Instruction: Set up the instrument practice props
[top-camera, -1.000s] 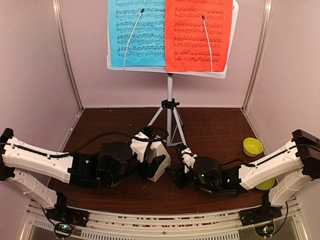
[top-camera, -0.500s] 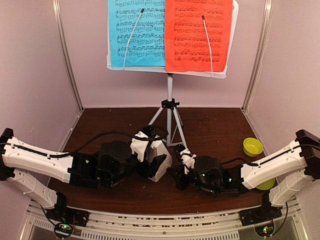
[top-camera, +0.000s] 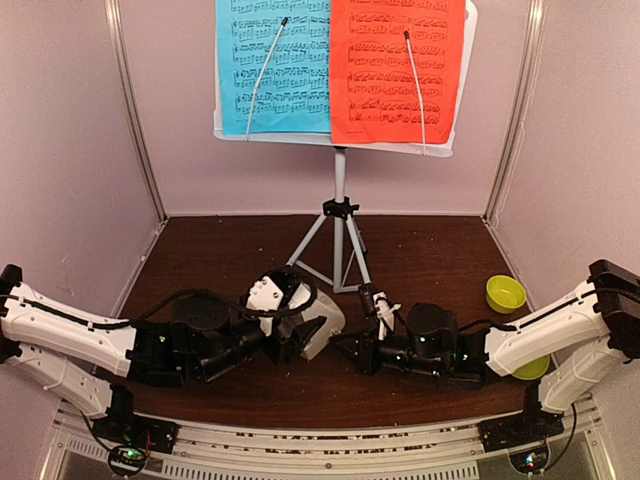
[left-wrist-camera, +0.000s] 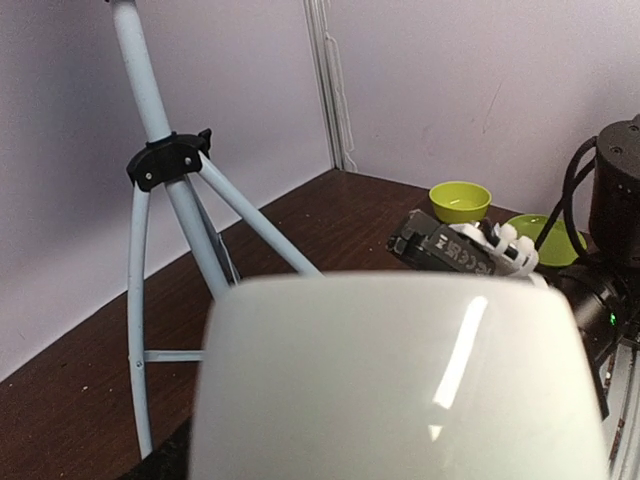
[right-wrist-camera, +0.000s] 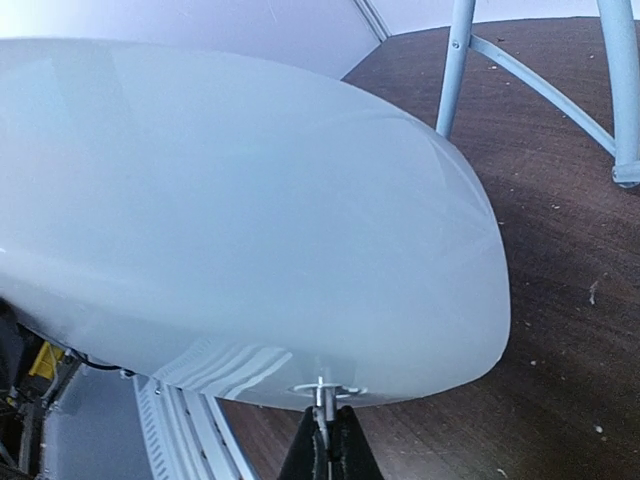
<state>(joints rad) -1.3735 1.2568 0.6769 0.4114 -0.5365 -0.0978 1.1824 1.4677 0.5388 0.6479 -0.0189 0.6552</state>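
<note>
Left claw (top-camera: 288, 338), spread wide, clasps metronome (top-camera: 322, 318), apparently steadying it for right claw (right-wrist-camera: 325, 430), pinched shut on its metal pin (right-wrist-camera: 321, 392).

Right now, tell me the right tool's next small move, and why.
Probably a slow, gentle twist of the thin metal pin, nothing bigger. The right tool is shut on that pin where it sticks out of the small white pyramid metronome, and the left tool grips the metronome's body, so it looks braced for that.
</note>
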